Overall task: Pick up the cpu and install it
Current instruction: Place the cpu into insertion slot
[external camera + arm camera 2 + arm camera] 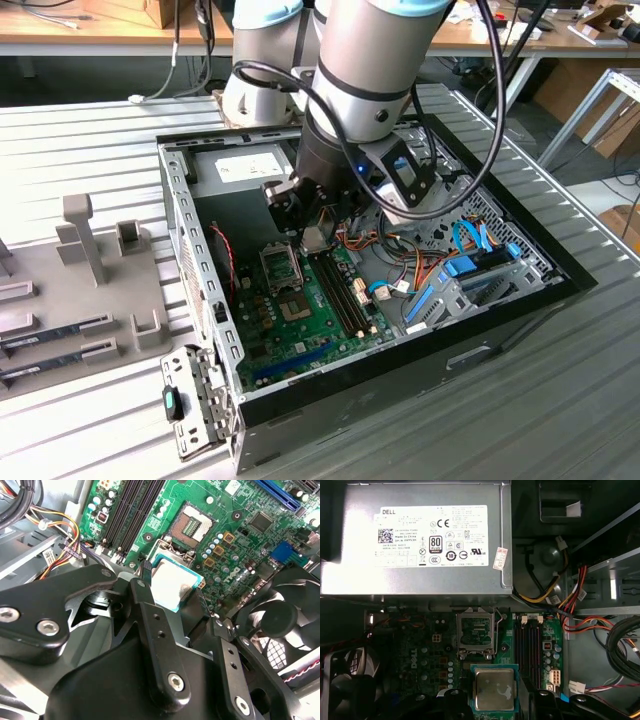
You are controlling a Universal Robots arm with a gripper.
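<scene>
Your gripper (pixel 174 585) is pinching the cpu (pixel 494 689) by its edges. The cpu hangs level, just beside the open socket (pixel 476 632), not yet seated in it.

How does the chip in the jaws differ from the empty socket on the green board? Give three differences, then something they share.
1. The chip hangs above the board in the jaws of the gripper; the socket is fixed to the board.
2. The chip has a plain silver-grey top; the socket shows a bed of contacts.
3. The chip has a green rim; the socket has a metal frame.
Both are roughly square.
</scene>
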